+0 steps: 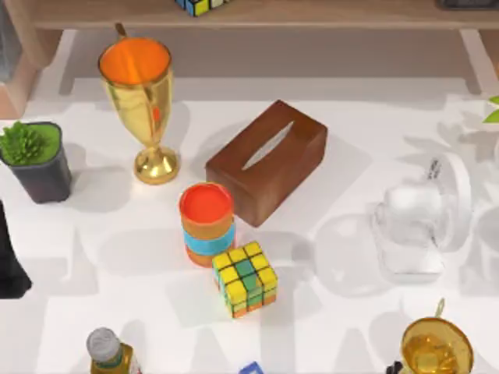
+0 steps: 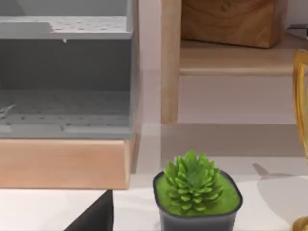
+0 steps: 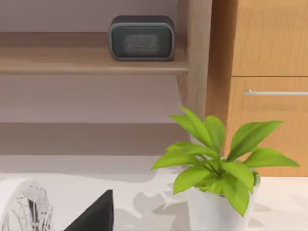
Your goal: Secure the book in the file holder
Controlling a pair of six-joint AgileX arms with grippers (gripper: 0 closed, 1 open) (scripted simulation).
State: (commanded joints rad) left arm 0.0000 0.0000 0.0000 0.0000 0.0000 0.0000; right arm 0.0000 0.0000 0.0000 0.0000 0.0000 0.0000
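Note:
The book is out of view. A grey perforated file holder (image 2: 65, 72) stands on a light wooden block (image 2: 65, 161) in the left wrist view, behind a succulent in a dark pot (image 2: 197, 192). My left arm (image 1: 9, 261) appears as a dark shape at the table's left edge in the top view, and a dark part of its gripper (image 2: 94, 216) juts into the wrist view. A dark part of my right gripper (image 3: 94, 214) shows in the right wrist view, near a clear glass jug (image 3: 24, 209).
On the table stand a gold trophy cup (image 1: 142, 101), a brown tissue box (image 1: 267, 160), a stacked orange and blue cup (image 1: 207, 222), a colour cube (image 1: 245, 278), the succulent (image 1: 35, 160), the glass jug (image 1: 417, 222), a grey-capped bottle (image 1: 105, 351) and a second gold cup (image 1: 435, 347). A leafy plant (image 3: 216, 173) and a shelf speaker (image 3: 141, 37) lie beyond.

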